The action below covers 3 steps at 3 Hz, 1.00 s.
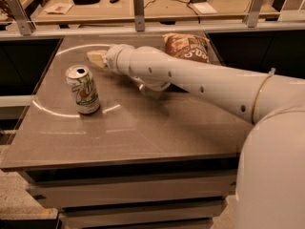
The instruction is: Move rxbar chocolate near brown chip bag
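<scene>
Your gripper [96, 58] hangs at the table's [143, 142] eleven o'clock; clenched or released, I cannot tell. Soda can [83, 89] stands upright near its nine o'clock. Brown chip bag [187, 46] lies at one o'clock behind the arm [200, 80]. The rxbar chocolate is hidden.

The pincer [96, 58] hangs over the far left of the table [143, 132], beyond the soda can [83, 89]; the brown chip bag [187, 46] lies far right.
</scene>
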### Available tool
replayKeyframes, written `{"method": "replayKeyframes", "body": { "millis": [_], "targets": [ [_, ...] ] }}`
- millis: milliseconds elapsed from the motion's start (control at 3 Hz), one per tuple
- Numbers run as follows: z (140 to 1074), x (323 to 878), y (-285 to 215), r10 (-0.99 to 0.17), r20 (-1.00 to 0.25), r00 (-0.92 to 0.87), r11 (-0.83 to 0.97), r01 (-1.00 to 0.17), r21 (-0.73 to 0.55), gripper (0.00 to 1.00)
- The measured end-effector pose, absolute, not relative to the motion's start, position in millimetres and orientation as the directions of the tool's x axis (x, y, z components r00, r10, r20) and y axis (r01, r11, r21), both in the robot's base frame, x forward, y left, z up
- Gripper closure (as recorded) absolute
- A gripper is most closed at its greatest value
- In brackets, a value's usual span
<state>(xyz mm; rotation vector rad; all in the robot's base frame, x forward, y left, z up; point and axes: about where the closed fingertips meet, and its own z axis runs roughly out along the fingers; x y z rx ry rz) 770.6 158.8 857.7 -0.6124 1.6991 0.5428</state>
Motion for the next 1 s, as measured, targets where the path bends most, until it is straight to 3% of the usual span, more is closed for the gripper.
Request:
{"method": "replayKeyframes", "body": {
  "millis": [667, 1000],
  "targets": [
    [916, 762, 146, -0.069, -0.997, -0.030, 0.692, -0.721, -0.026, 0.87],
    [943, 738, 171, -0.060, -0.998, -0.025, 0.634, -0.773, -0.019, 0.95]
  ]
}}
